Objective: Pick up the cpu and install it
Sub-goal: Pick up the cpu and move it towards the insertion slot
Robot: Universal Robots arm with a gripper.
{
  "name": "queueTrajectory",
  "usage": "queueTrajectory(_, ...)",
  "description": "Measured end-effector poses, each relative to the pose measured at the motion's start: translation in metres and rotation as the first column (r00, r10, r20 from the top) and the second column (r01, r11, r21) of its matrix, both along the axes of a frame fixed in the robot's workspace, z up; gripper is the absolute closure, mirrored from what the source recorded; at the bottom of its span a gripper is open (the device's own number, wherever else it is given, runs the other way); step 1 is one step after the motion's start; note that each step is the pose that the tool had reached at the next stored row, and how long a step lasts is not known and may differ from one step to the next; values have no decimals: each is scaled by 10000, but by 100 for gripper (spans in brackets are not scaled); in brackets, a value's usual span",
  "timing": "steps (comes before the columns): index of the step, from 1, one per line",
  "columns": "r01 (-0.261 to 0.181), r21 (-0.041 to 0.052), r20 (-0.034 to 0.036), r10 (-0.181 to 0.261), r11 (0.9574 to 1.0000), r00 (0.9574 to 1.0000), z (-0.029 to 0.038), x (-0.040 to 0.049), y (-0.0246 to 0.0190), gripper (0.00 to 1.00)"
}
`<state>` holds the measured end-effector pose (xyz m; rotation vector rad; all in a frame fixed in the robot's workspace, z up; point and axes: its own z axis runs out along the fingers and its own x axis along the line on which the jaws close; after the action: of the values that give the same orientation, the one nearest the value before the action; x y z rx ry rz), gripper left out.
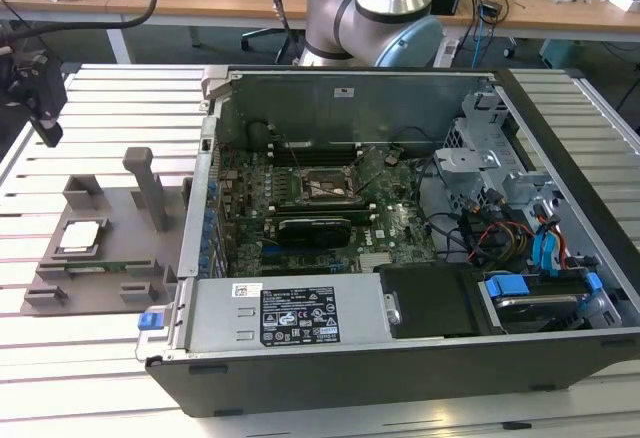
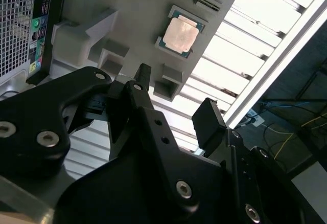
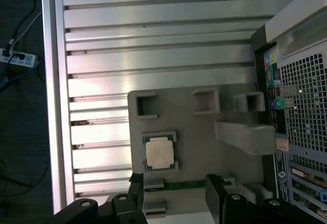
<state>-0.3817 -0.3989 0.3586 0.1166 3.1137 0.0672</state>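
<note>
The cpu point(image 1: 80, 236), a small square chip with a pale metal top, lies flat in a recess of the grey holder plate point(image 1: 130, 248) on the slatted table, at the exterior view's left of the open computer case. Both wrist views show the cpu point(image 2: 180, 35) point(image 3: 160, 152) from above. My black gripper point(image 1: 45, 123) hangs well above the table, beyond the holder plate and apart from the chip. In both wrist views the gripper point(image 2: 176, 93) point(image 3: 176, 183) is open with nothing between its fingers. The dark socket frame point(image 1: 320, 186) sits on the motherboard inside the case.
The open computer case point(image 1: 400, 358) takes up the middle of the table, with cables, drive cages and a silver-grey power supply inside. An upright grey post point(image 1: 150, 188) and small blocks rise from the holder plate. The table's edge point(image 3: 48, 106) runs close beside the plate.
</note>
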Motion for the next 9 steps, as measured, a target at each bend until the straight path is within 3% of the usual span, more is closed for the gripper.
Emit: queueTrajectory(9,0,0,0,0,10000,10000,-52,0,0,40)
